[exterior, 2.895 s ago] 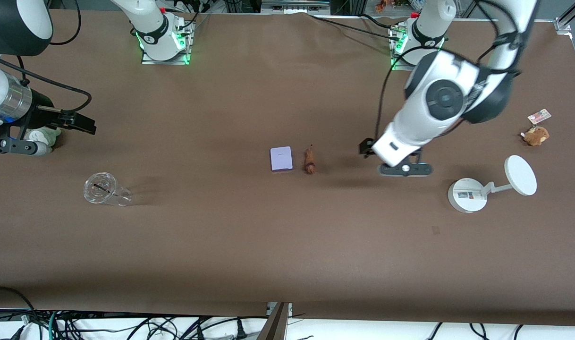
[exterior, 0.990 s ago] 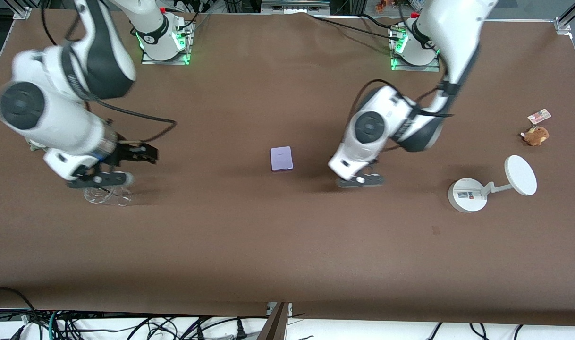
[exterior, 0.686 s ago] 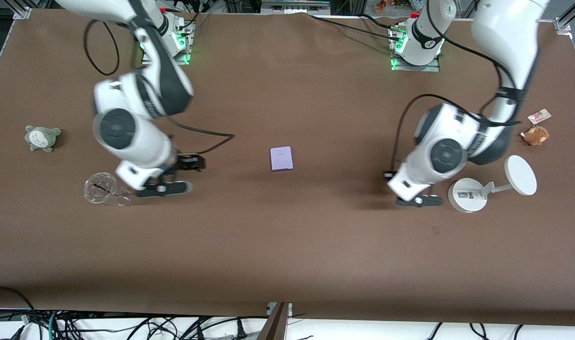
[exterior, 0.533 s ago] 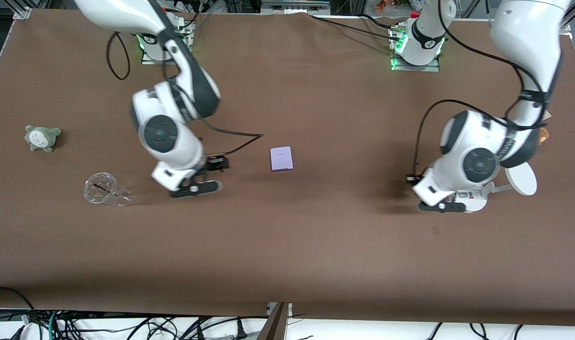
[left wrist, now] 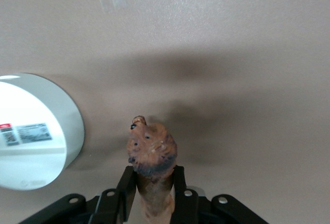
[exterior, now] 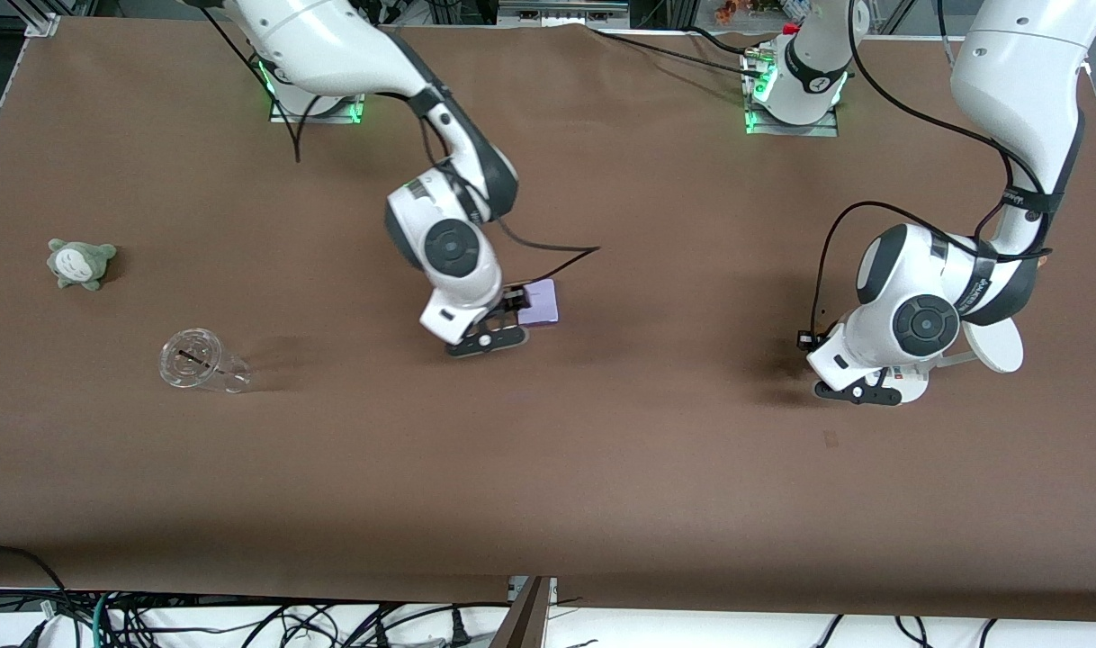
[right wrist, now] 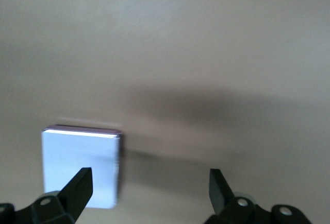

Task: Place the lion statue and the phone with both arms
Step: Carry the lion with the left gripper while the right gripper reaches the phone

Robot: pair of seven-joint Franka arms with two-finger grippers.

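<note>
While left gripper (left wrist: 153,183) carries lion statue (left wrist: 151,154) clamped upright between shut jaws, low over table (exterior: 548,468) beside white round-based stand (exterior: 908,382), likely nearing set-down. Right gripper (right wrist: 149,188), jaws wide open and empty, hovers at phone (exterior: 541,301), which lies flat mid-table; one jaw tip overlaps its edge, likely lining up pinch. Clear cup (exterior: 202,362) at phone's 8 o'clock; grey-green plush (exterior: 80,261) at 9. Brown cloth covers table; cables hang under near edge.
</note>
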